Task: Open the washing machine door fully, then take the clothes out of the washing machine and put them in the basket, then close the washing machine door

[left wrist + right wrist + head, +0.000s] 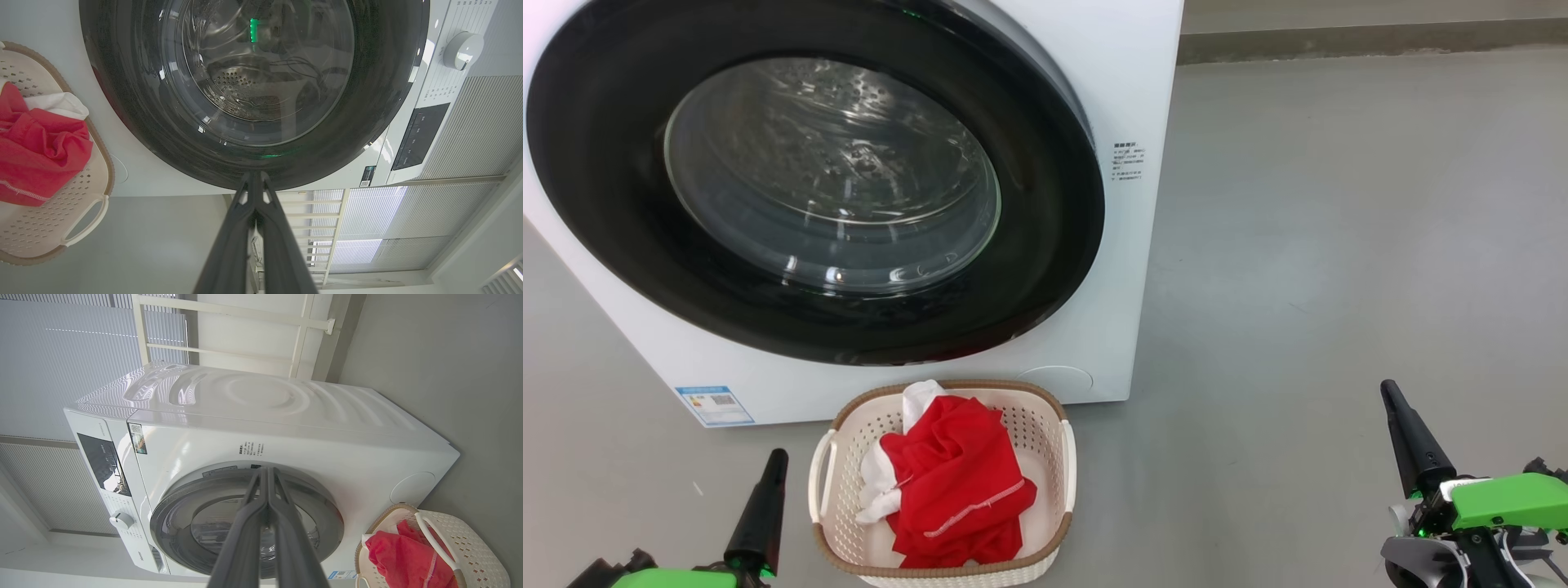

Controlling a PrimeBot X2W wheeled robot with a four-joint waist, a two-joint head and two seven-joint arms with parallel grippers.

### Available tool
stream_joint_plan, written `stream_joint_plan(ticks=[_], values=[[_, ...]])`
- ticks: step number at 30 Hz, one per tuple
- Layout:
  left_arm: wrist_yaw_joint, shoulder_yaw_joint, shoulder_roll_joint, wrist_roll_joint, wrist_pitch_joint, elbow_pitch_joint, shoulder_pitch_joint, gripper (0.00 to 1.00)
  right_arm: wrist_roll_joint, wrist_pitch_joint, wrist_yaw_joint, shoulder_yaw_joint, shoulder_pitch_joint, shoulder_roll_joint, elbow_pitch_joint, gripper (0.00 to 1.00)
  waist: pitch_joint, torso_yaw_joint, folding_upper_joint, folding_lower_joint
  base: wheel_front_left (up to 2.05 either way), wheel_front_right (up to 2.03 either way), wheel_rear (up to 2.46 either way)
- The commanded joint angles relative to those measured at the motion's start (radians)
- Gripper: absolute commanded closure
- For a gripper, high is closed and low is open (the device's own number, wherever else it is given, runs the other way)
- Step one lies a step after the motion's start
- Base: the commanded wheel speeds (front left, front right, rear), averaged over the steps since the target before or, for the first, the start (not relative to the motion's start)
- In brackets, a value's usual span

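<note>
Blue label (714, 406), washing machine (1139, 90), print (1129, 163) illegible

**Basket before the machine**

The basket (1067, 469) stands on the floor (1307, 269) just before the washing machine (1131, 98), below the washing machine door (1045, 245). The clothes (956, 490) lie in it. The left gripper (778, 456) is near its left, and the right gripper (1387, 389) is well off to its right.

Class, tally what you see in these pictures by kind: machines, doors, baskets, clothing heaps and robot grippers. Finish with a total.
washing machine: 1
washing machine door: 1
basket: 1
heap of clothes: 1
grippers, left gripper and right gripper: 2
Total: 6
</note>
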Motion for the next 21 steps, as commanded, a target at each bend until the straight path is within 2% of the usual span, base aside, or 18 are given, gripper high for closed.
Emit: stream_joint_plan(ticks=[1, 21], values=[[0.000, 0.027, 0.008, -0.007, 0.004, -0.026, -0.039, 1.00, 0.000, 0.006, 0.001, 0.016, -0.041, -0.011, -0.031, 1.00, 0.000, 0.000, 0.0000, -0.0001, 0.00, 0.00, 0.00], [0.000, 0.027, 0.008, -0.007, 0.004, -0.026, -0.039, 1.00, 0.000, 0.006, 0.001, 0.016, -0.041, -0.011, -0.031, 1.00, 0.000, 0.000, 0.0000, -0.0001, 0.00, 0.00, 0.00]])
